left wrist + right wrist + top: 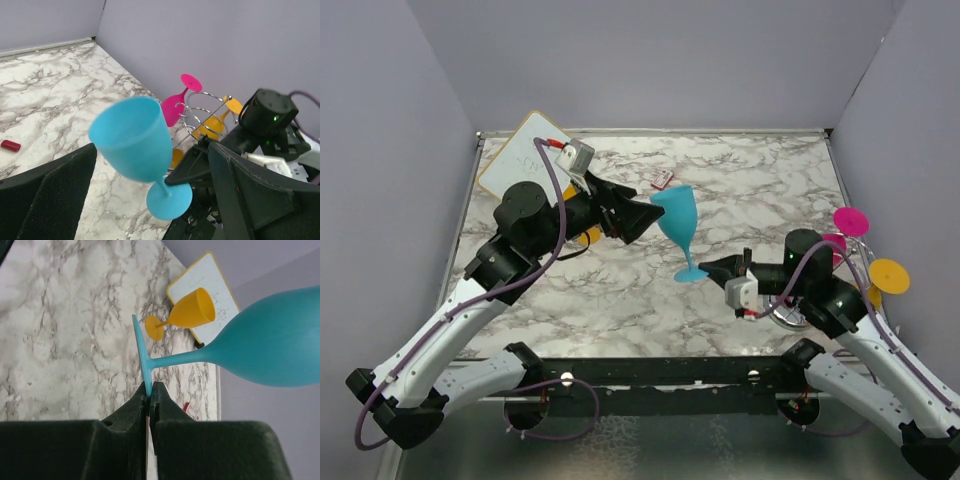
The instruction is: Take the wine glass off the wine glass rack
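Note:
A blue wine glass [677,222] hangs tilted in the air above the table's middle. My right gripper [705,270] is shut on the rim of its foot [141,357]; the pinch shows in the right wrist view [149,388]. My left gripper [642,215] is open right beside the bowl. In the left wrist view [152,150] the bowl [132,137] sits between the spread fingers [50,195] without clear contact. The silver wire rack [200,112] stands at the right, its base [788,316] behind the right arm, with pink [850,221] and yellow [888,275] glasses hanging on it.
An orange glass [185,312] stands upright next to a white board [525,150] at the back left, partly hidden by the left arm. A small red item [663,180] lies behind the blue glass. Grey walls enclose the marble table [760,190].

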Motion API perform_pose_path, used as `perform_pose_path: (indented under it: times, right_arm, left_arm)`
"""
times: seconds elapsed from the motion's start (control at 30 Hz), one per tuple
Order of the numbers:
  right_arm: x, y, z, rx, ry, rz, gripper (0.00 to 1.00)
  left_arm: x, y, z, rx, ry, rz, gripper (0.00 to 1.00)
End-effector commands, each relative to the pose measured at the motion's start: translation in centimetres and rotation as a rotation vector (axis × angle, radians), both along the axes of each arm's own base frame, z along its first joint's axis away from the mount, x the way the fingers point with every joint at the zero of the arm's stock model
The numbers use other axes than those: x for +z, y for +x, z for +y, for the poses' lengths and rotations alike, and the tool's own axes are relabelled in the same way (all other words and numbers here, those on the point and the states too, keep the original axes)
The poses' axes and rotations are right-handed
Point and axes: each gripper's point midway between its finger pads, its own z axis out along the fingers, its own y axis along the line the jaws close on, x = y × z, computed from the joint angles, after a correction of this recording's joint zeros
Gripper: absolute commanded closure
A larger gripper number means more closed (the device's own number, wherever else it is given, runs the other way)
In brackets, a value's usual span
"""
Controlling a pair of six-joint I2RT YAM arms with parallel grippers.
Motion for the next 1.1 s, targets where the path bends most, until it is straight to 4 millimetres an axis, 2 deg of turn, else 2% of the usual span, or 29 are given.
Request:
perform_pose_path:
  times: [0.0,0.13,0.23,0.47,0.6,0.77,0.87,1.07]
  right_arm:
    - [-1.4,0.7,-1.8,-0.044,-0.179,-0.346,0.99]
    - [-2.4,0.5,-2.9,-0.061,-0.242,-0.51,0.99]
    - [-2.0,0.6,-3.6,-0.093,-0.245,-0.638,0.99]
    - [-2.5,1.4,-4.6,-0.123,-0.336,-0.804,0.99]
    - [-1.7,1.6,-4.8,-0.155,-0.329,-0.879,0.99]
    - [-1.9,1.4,-4.5,-0.137,-0.333,-0.887,0.99]
    - [-2.2,1.3,-4.2,-0.121,-0.337,-0.901,0.99]
    - [-2.9,1.6,-4.2,-0.117,-0.392,-0.915,0.99]
  left_arm:
    - [-0.3,1.0,0.8,0.072,0.067,0.116,0.05]
    - [-0.7,1.2,1.6,0.123,0.074,0.158,0.05]
    - [-1.2,1.2,1.9,0.135,0.092,0.19,0.05]
    - [-1.0,-0.2,-0.1,-0.014,0.114,0.236,0.09]
    - [-1.4,-0.9,-1.2,-0.099,0.14,0.279,0.14]
    - [-3.9,-1.4,-2.3,-0.178,0.212,0.366,0.21]
    - [-4.9,-1.4,-2.8,-0.206,0.23,0.4,0.3]
    - [-6.2,-0.6,-2.9,-0.178,0.28,0.436,0.57]
